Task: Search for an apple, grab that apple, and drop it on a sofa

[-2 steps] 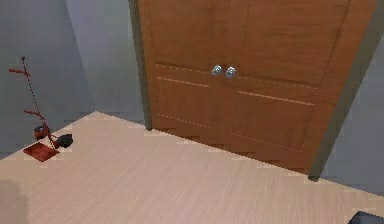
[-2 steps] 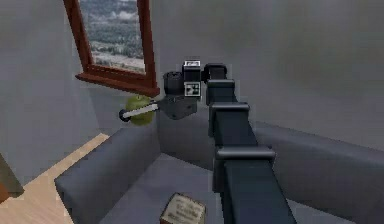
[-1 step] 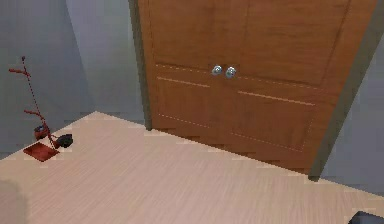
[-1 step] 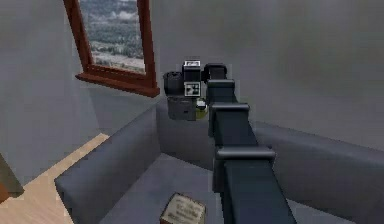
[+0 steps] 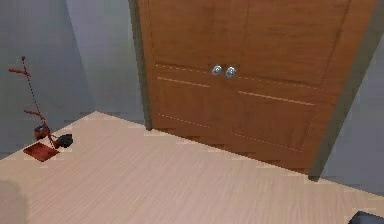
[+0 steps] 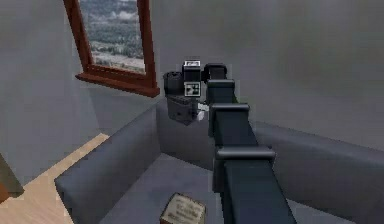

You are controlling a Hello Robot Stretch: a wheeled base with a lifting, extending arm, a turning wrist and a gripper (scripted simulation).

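The gripper point(image 6: 178, 100) sits at the far end of the dark arm point(image 6: 240, 150), just left of the two white marked squares point(image 6: 191, 76). It is in front of the upper edge of the grey sofa's point(image 6: 110, 165) backrest, close to the corner where backrest and armrest meet. Its dark body merges with the shadow there, so I cannot tell how the fingers stand, nor whether they hold an apple or anything else.

The arm runs over the sofa's seat. On the seat, well away from the backrest and just beside the bar toward the arm side view's left, lies a small tan box-like thing point(image 6: 185, 210). It is too small to name.

On the wall above the armrest corner is a window point(image 6: 115, 35) with a reddish wooden frame, with a hazy outdoor scene behind the glass. Pale wooden floor point(image 6: 45, 185) shows past the armrest.

In the forward view a wooden double door point(image 5: 240, 75) with two round knobs point(image 5: 224, 71) stands in a blue-grey wall. By the floor's left edge is a thin red stand point(image 5: 36, 125) on a red base, with a small dark thing point(image 5: 65, 141) just beside it.
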